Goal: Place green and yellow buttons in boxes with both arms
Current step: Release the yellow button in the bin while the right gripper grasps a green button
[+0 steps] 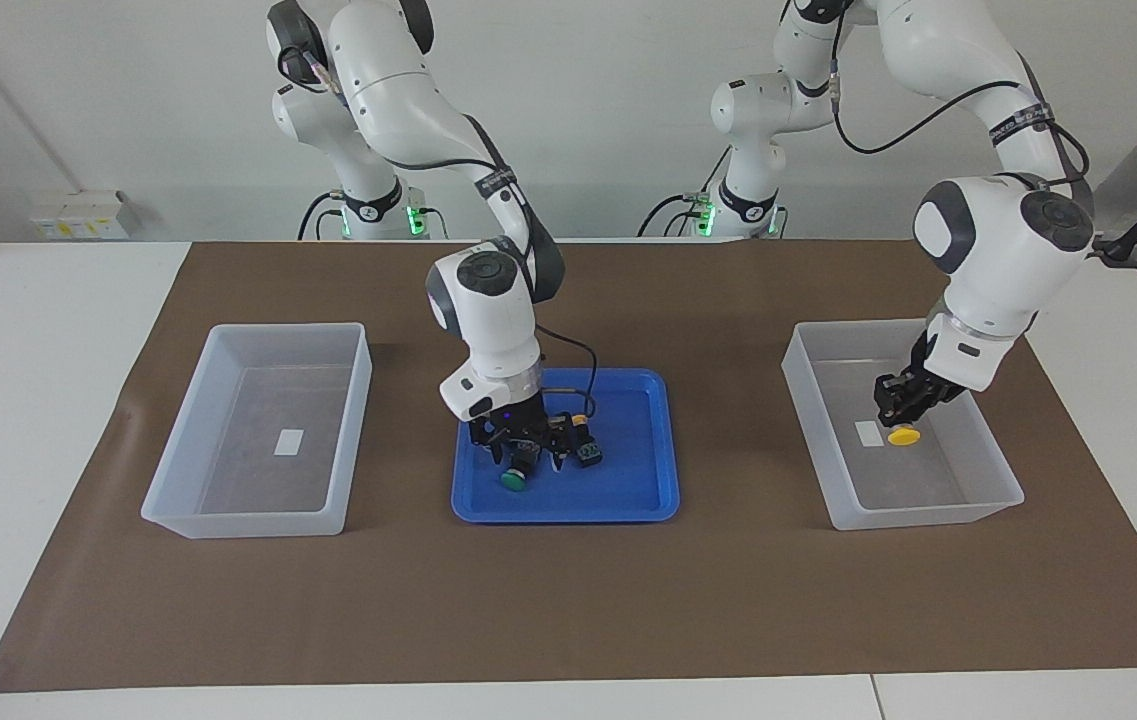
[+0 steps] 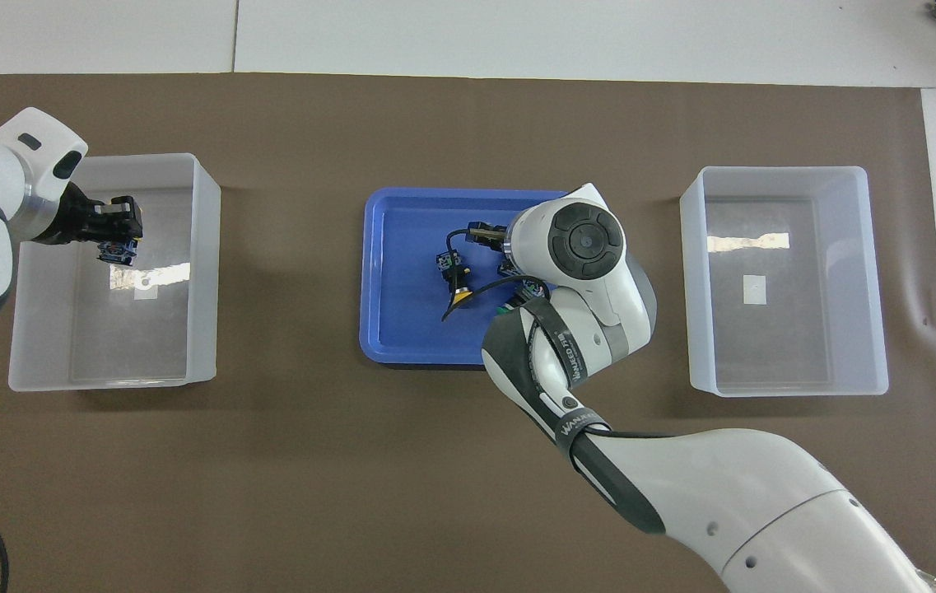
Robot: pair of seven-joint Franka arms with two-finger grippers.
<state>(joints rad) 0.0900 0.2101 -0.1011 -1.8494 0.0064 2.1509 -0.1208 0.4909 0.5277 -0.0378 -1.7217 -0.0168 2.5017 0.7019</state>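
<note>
Yellow button gripped over box

Robotics lab, by look of it. I worked at white table under brown mat, plain white wall at my back. My two arm bases carried green lights; black cables ran along both arms.

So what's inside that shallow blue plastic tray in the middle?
The blue tray holds push-button switches: one green-capped button under the right gripper, a yellow-capped one beside it, and another black switch body. The arm covers the rest, so the count is uncertain.
</note>
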